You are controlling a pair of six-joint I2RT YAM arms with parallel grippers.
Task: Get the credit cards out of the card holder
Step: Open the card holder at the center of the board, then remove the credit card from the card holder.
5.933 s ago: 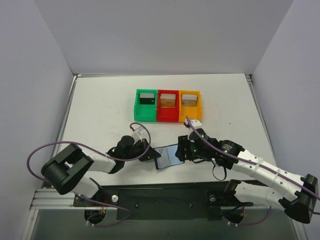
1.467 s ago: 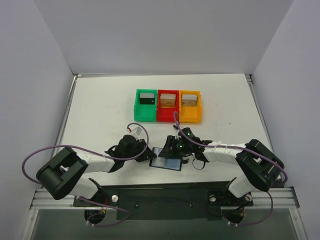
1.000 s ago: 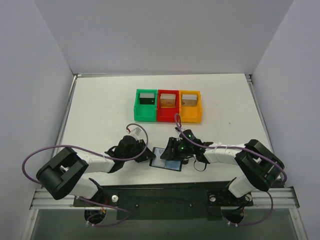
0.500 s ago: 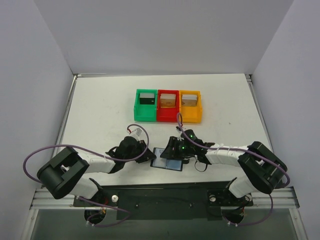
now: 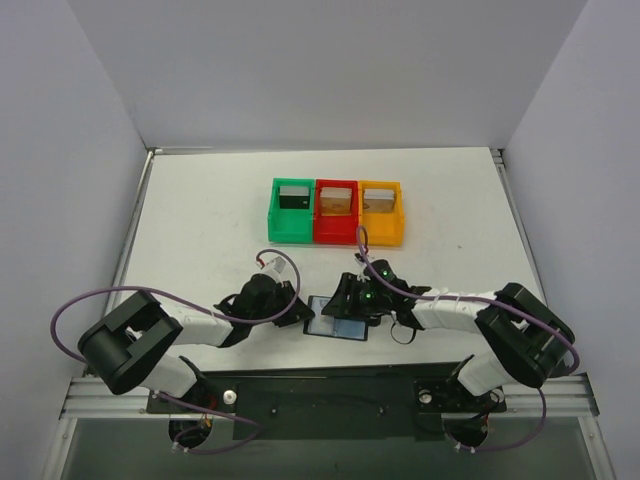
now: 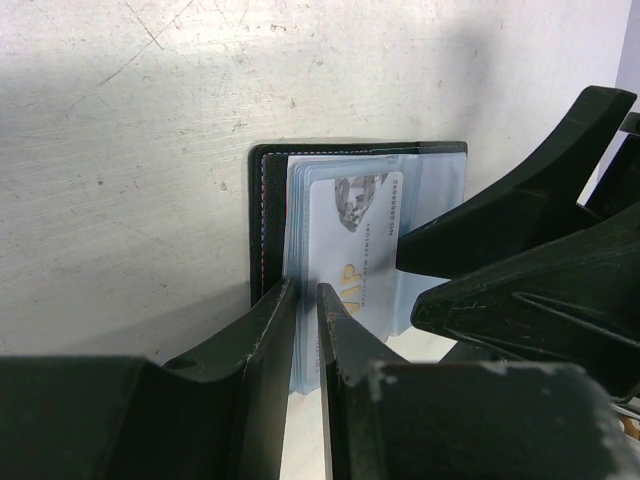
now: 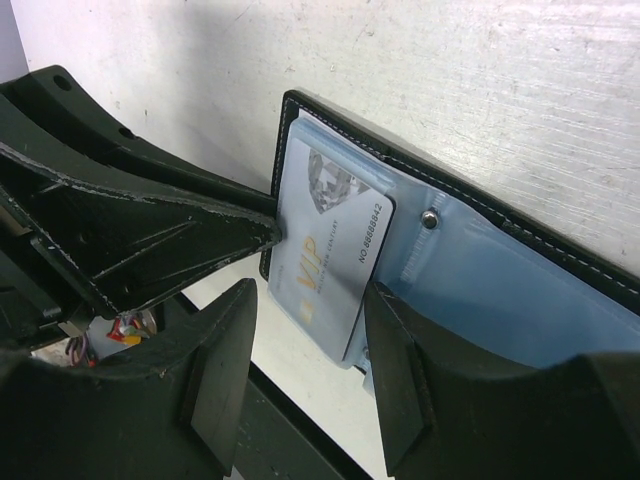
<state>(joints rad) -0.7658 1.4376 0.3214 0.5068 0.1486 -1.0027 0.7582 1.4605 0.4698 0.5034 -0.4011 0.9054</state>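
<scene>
The card holder [image 5: 336,327] lies opened flat on the white table [image 5: 200,220], near its near edge and about midway across, with one gripper at each side of it. It is a black folding wallet with pale stitching along a dark rim; inside are clear bluish sleeves [image 7: 500,290] with a small metal stud [image 7: 429,220] at the fold. A pale card [image 7: 335,245] printed "VIP", with a diamond figure and a number along one edge, sticks partly out of the left sleeve. The left gripper [image 6: 305,300] comes in low from the left. Its jaws stand only a narrow slit apart, their tips over the middle of the holder's left edge, where the black rim and the sleeve edge run under them; whether they pinch the flap or only rest on it I cannot tell. The right gripper [image 7: 310,295] reaches in from the far right with its jaws well apart, astride the protruding end of the card. One finger is just beside the card's edge, the other touches or overlaps its corner, and they are not clamped on it. Well beyond, toward the far side of the table, stand a green bin [image 5: 290,233], a red bin [image 5: 334,234] and an orange bin [image 5: 381,236], touching in a row
</scene>
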